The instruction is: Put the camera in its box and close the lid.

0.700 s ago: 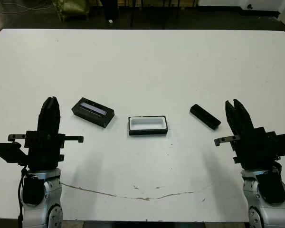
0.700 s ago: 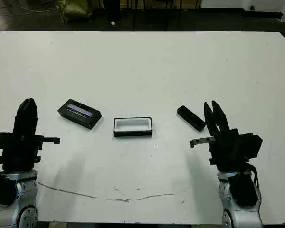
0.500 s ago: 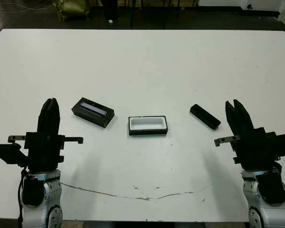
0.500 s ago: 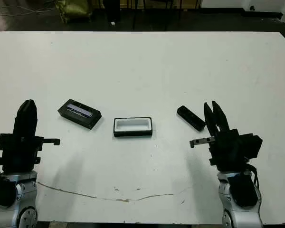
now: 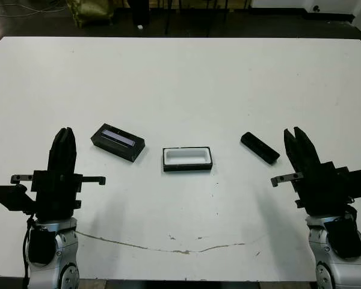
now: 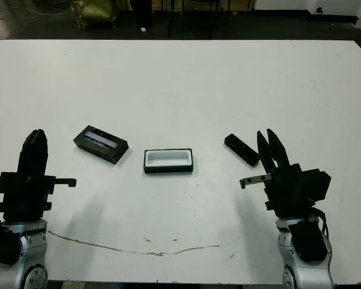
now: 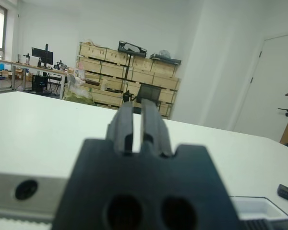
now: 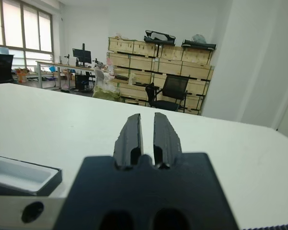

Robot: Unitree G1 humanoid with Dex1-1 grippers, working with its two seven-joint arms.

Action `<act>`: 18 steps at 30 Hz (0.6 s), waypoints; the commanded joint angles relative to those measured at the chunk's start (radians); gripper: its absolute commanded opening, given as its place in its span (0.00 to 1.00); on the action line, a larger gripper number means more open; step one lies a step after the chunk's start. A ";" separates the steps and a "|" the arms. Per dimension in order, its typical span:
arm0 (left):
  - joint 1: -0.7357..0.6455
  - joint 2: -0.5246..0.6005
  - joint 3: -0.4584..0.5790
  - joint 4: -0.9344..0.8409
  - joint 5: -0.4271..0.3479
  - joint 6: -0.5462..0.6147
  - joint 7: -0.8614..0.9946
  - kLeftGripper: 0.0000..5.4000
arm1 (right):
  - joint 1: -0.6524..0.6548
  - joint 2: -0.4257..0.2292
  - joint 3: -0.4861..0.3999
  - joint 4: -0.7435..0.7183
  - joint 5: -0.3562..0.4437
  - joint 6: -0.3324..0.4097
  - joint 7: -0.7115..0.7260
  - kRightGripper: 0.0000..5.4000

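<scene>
Though nothing was held, risks showed:
Left end effector [image 5: 63, 139]: near desk [image 5: 186, 78] edge, fingers almost pressed together, empty.
Right end effector [image 5: 296, 137]: narrow gap, empty; probably too tight to straddle the camera [image 5: 259, 147] without widening, could knock it askew.
Camera: just beyond the right end effector, angled.
Box [image 5: 187, 159]: mid-desk, open, white-lined; might slide.
Lid [image 5: 117, 142]: left of the box, apart.

A broad white bench [image 5: 186, 78] carries three things in a loose row. The black block-like lid with a glossy grey strip [image 5: 117, 142] lies leftmost, the shallow black white-lined box [image 5: 187, 159] in the middle, and the slim black bar-shaped camera [image 5: 259, 148] rightmost, all apart. A thin brownish crack [image 5: 168, 248] runs near the front edge.
</scene>
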 commanded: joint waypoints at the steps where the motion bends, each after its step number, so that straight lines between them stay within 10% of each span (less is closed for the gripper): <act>1: 0.009 -0.005 0.001 0.021 0.012 -0.009 0.004 0.00 | -0.029 -0.053 -0.036 0.012 0.013 0.059 0.016 0.00; 9: 0.019 -0.005 -0.003 0.013 0.008 -0.003 0.005 0.00 | -0.162 -0.163 -0.088 0.095 0.016 0.108 0.062 0.00; 18: 0.020 -0.006 -0.004 0.016 0.008 -0.007 0.002 0.00 | -0.264 -0.305 -0.054 0.036 0.006 0.410 0.122 0.00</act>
